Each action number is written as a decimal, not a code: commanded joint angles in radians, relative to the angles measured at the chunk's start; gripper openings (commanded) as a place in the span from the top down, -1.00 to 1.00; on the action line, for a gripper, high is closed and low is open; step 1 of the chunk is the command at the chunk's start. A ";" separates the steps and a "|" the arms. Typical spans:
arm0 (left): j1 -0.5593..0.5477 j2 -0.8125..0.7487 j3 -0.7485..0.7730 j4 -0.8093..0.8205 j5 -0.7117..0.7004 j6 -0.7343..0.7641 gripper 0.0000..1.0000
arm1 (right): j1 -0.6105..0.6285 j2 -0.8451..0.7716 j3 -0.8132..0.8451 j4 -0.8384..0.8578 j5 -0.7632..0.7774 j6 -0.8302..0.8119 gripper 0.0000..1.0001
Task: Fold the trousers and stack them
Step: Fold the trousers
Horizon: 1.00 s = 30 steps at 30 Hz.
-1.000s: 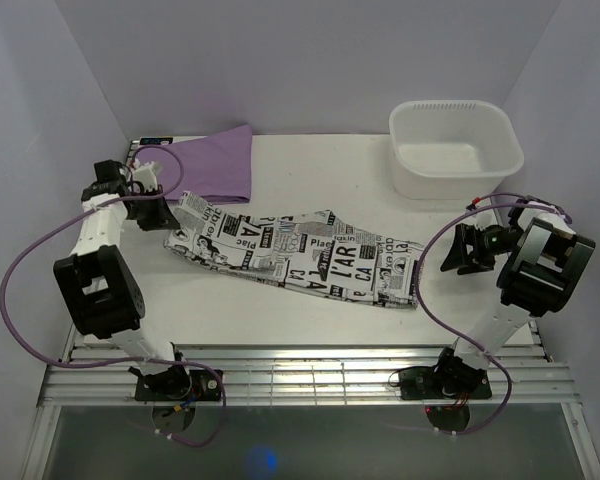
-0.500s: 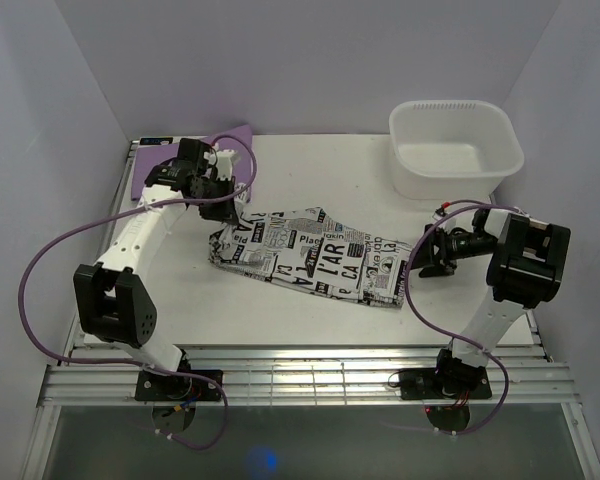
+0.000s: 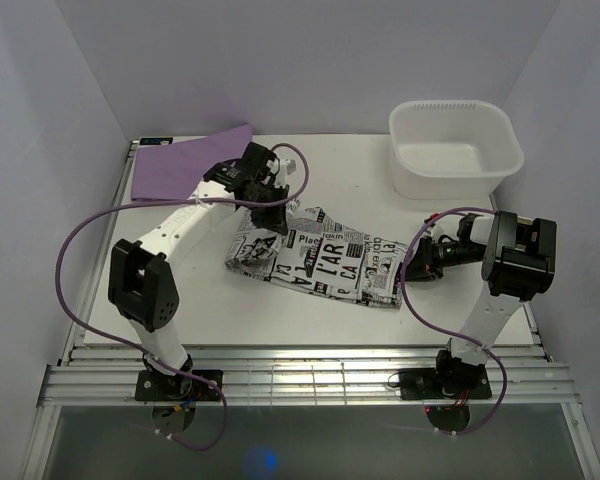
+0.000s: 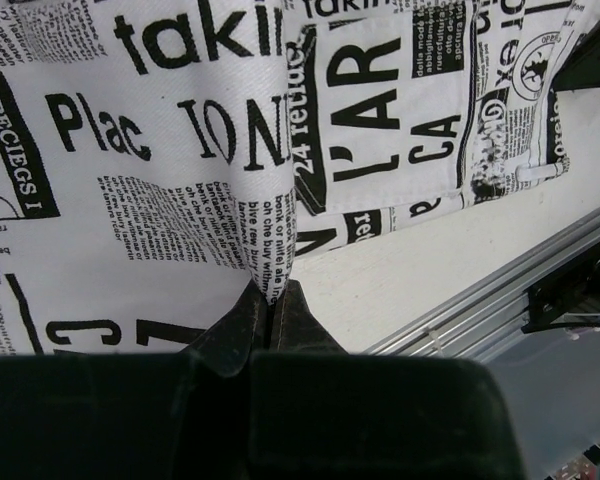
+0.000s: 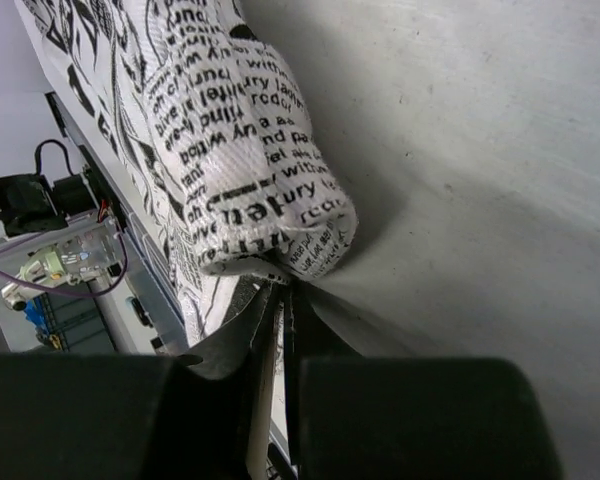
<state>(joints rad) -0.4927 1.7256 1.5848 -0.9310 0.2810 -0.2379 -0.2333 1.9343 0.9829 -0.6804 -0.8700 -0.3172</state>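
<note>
The trousers [image 3: 325, 262], white with black newspaper print, lie bunched across the middle of the table. My left gripper [image 3: 271, 206] is shut on their left end, which is lifted and drawn over the rest. In the left wrist view a narrow fold of the trousers [image 4: 180, 150] runs down into the shut left gripper [image 4: 271, 298]. My right gripper [image 3: 416, 262] sits low at their right end. In the right wrist view the right gripper [image 5: 286, 287] is shut on the rolled edge of the trousers [image 5: 250, 150], down at the table surface.
A purple folded cloth [image 3: 185, 163] lies at the back left, just behind the left arm. A white plastic tub [image 3: 455, 150] stands at the back right. The table's metal rail [image 3: 300, 360] runs along the near edge, also visible as the rail [image 4: 510, 290].
The left gripper swept right, dragging the trousers' left end toward the middle and shortening the spread. The right gripper moved left to the right end and shut on it.
</note>
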 commanded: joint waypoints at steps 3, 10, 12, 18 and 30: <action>-0.102 0.049 0.076 0.075 -0.016 -0.125 1.00 | 0.018 0.014 -0.024 0.110 0.054 0.029 0.85; -0.219 0.132 0.115 0.170 -0.019 -0.237 1.00 | 0.023 0.015 -0.036 0.124 0.042 0.046 0.84; -0.257 0.155 0.136 0.201 -0.034 -0.265 1.00 | 0.023 0.017 -0.039 0.127 0.037 0.052 0.84; -0.334 0.293 0.240 0.231 -0.063 -0.320 1.00 | 0.025 0.017 -0.058 0.140 0.023 0.059 0.84; -0.392 0.433 0.331 0.282 -0.052 -0.388 1.00 | 0.025 0.025 -0.067 0.163 -0.004 0.084 0.85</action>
<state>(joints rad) -0.8616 2.1849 1.8618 -0.7021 0.2241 -0.5926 -0.2226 1.9347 0.9337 -0.5823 -0.9325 -0.2211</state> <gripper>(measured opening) 0.030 0.081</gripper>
